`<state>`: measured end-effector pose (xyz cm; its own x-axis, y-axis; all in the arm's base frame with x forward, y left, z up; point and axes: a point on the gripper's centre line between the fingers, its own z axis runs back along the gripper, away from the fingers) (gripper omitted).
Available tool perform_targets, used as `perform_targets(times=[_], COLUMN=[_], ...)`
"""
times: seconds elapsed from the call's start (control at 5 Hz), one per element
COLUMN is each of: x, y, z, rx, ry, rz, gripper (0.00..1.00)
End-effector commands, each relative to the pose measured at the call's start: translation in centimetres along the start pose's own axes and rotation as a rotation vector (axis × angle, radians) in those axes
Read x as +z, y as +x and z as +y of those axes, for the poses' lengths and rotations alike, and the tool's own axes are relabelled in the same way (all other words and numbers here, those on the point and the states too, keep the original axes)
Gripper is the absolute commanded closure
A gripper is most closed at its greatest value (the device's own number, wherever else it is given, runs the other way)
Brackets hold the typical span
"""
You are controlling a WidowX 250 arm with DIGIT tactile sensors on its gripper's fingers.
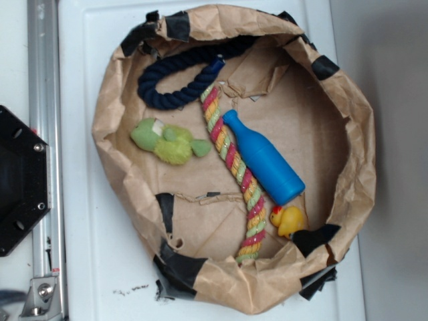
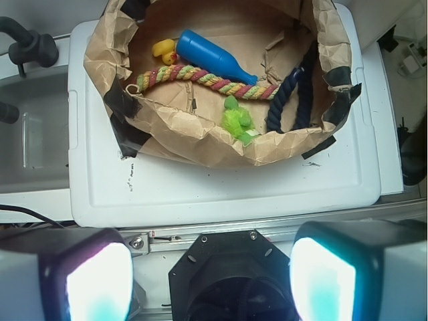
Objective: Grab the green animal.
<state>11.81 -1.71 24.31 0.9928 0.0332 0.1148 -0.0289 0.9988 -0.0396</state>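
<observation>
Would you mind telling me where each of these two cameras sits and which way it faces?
Exterior: overhead, looking straight down into the paper-lined basket; of the robot only a black base at the left edge shows.
Wrist: on the arm, high and back from the basket, looking down and forward; the end effector frames the bottom edge, fingers wide apart and holding nothing.
Shared: green animal, blue bottle, striped rope, navy rope, yellow duck.
</observation>
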Motion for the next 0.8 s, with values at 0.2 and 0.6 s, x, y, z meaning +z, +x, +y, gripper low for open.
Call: perform_targets(times=[0.2,0.6], x=[-1.5,-8.4], y=[4.4,12.3], z=[3.1,4.1], rx=[-0.066,-0.196], ry=[-0.265,-0.277], rz=[-0.066,-0.212], gripper=[0.0,0.0])
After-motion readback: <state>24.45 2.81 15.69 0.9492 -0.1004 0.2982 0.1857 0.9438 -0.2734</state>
